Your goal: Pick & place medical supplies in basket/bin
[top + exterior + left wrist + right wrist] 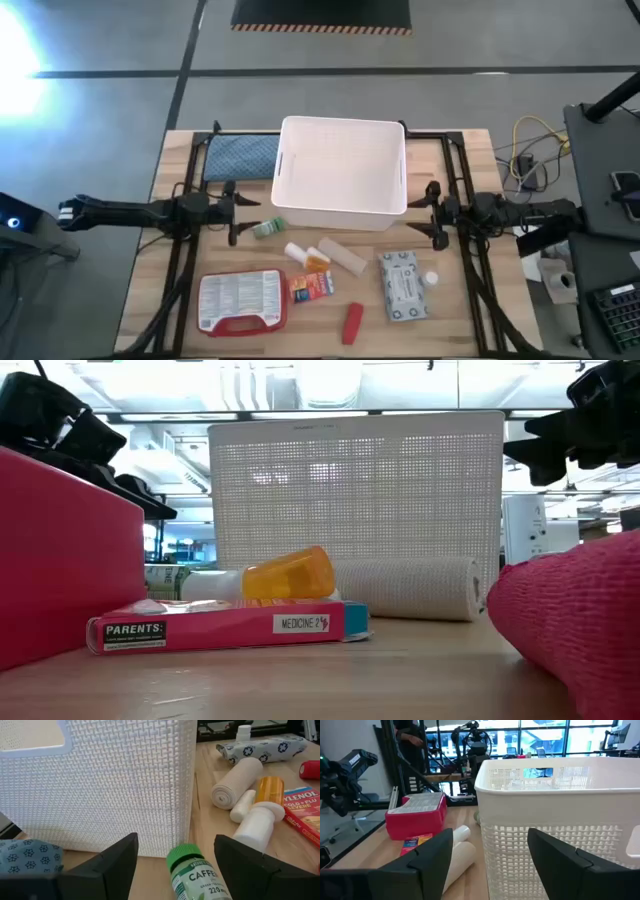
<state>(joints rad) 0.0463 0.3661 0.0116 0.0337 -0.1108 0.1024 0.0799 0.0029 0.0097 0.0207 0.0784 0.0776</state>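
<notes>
On the wooden surface (470, 180), my white bin (342, 167) sits empty; green bottle (268, 228), red case (241, 302) and others wait beside it. Both tools, left (236, 207) and right (434, 215), hover spread apart, holding nothing.

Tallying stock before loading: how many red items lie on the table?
3: a red plastic case with white label nearest the left arm, a red-orange cardboard medicine box beside it, a red tube beyond that.

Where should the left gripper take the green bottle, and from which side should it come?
Probably across its body, below the cap, coming from above. The green bottle lies on its side beside the bin, so its round sides are free. The open left gripper is already near it.
</notes>
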